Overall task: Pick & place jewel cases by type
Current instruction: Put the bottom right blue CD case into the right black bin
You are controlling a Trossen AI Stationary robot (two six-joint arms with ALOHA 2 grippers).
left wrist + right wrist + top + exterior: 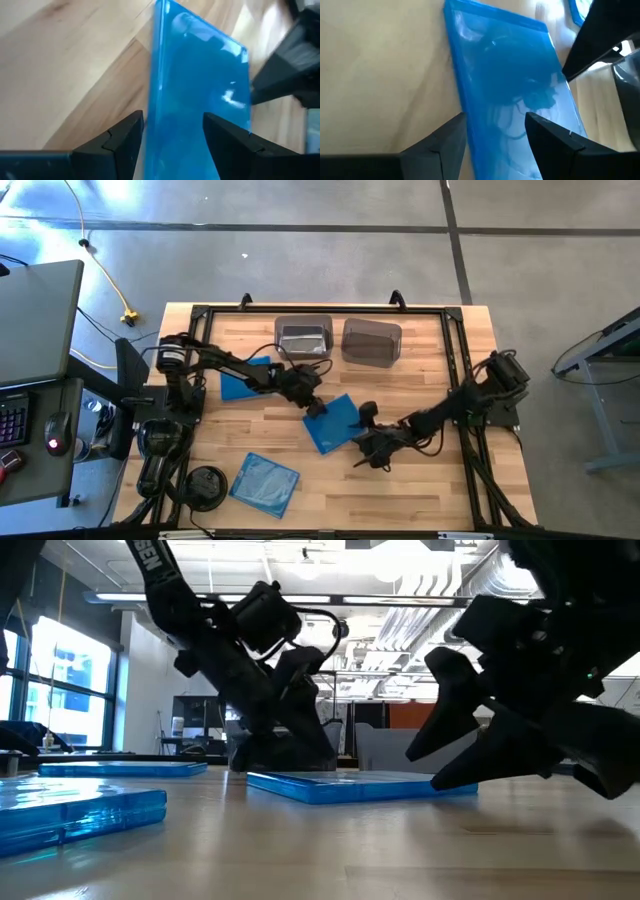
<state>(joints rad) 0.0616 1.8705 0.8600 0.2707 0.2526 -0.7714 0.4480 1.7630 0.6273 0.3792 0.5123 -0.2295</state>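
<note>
We see both end effectors, left (312, 406) and right (366, 423), spread astride the centre-frame blue case (333, 422), likely light, stiff, slippery; grip its thin edges.

Three blue jewel cases (333, 422), two smoky grey bins (371, 342), one round black disc (205, 485), two arms (245, 368)

Three translucent blue cases (333, 422) (244, 378) (265, 483); smoky grey bins (304, 337) (371, 341); pale wood table (440, 490); black disc (205, 485) lower left.
</note>
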